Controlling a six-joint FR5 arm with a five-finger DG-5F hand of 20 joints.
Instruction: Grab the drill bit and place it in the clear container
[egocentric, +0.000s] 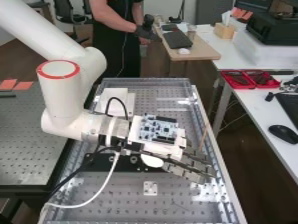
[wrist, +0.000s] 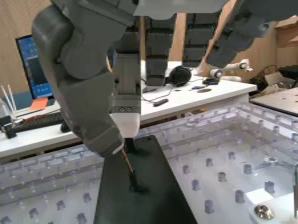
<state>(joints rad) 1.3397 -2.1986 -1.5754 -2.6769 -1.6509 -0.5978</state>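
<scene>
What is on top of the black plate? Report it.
A small dark piece, met by the slim drill bit. Another dark piece stands behind; the hand covers any more there.

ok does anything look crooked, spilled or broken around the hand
One mildly odd thing: the drill bit slants instead of standing upright, its upper end at the hand, its lower part above the black plate. That may simply be how it is being handled. Nothing looks spilled or broken.

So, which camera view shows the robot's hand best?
The wrist view: the hand hangs close, its thumb and a finger meeting at the drill bit. The high view shows the hand smaller, from above, its grip unclear.
</scene>
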